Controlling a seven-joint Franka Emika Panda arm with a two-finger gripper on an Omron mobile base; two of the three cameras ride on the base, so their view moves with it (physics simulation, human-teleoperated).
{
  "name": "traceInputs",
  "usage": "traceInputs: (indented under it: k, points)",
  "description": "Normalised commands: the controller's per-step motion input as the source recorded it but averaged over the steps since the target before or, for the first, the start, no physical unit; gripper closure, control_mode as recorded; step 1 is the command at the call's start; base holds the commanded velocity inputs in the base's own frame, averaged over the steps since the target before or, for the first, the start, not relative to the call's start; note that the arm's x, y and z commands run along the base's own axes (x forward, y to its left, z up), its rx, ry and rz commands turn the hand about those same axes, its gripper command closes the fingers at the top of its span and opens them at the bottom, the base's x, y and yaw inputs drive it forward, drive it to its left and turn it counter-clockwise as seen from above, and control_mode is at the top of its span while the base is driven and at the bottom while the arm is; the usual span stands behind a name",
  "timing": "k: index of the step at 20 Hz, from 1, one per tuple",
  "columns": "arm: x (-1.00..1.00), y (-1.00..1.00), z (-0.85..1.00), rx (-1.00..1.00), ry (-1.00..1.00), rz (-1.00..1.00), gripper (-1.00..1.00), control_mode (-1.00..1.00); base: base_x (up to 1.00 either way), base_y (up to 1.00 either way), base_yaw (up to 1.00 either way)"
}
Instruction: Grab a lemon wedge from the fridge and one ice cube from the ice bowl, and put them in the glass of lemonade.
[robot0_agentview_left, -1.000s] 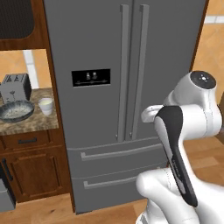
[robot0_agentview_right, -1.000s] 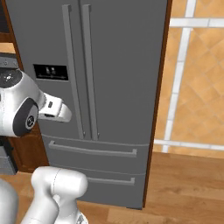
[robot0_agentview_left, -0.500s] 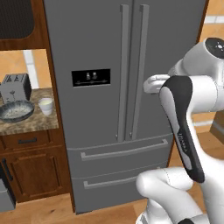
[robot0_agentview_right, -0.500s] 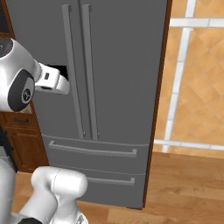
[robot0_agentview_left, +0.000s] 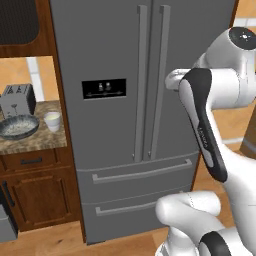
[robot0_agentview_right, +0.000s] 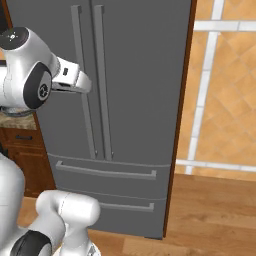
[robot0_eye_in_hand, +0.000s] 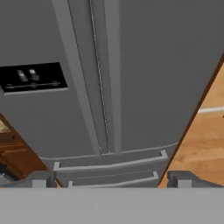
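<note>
The grey steel fridge (robot0_agentview_left: 115, 50) stands in front of me with both doors and both lower drawers shut, so the lemon wedge is hidden. My gripper (robot0_eye_in_hand: 113, 179) is open with nothing between its fingertips (robot0_eye_in_hand: 41, 179), and it points at the two long door handles (robot0_eye_in_hand: 111, 87) from a short distance. In the right base view the gripper (robot0_agentview_right: 82, 82) hovers in front of the left door at mid height. On the counter left of the fridge sit the blue-grey ice bowl (robot0_agentview_left: 19, 126) and the small glass of lemonade (robot0_agentview_left: 52, 120), well away from my hand.
A silver toaster (robot0_agentview_left: 17, 99) stands behind the bowl. Brown wooden cabinets (robot0_agentview_left: 37, 195) sit under the counter. A black dispenser panel (robot0_agentview_left: 104, 88) is on the left door. A tiled wall (robot0_agentview_right: 225, 85) and wooden floor (robot0_agentview_right: 215, 215) lie right of the fridge.
My arm has lifted, and the hand has risen from about handle-bottom height to mid-door height in front of the fridge. The gripper stayed open. The fridge, bowl and glass have not moved.
</note>
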Motion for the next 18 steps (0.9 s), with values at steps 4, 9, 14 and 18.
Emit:
traceInputs:
  k: [4, 9, 14, 18]
  points:
    - [1.00, -0.23, -0.89, 0.00, -0.04, -0.02, -1.00, -1.00, 0.00, 0.00, 0.00]
    - [0.94, 0.00, 0.06, 0.00, -0.07, 0.02, -1.00, -1.00, 0.00, 0.00, 0.00]
    - [0.89, -0.08, 0.66, 0.00, 0.03, 0.06, -1.00, -1.00, 0.00, 0.00, 0.00]
    - [0.26, 0.00, 0.01, 0.00, 0.05, 0.02, -1.00, -1.00, 0.00, 0.00, 0.00]
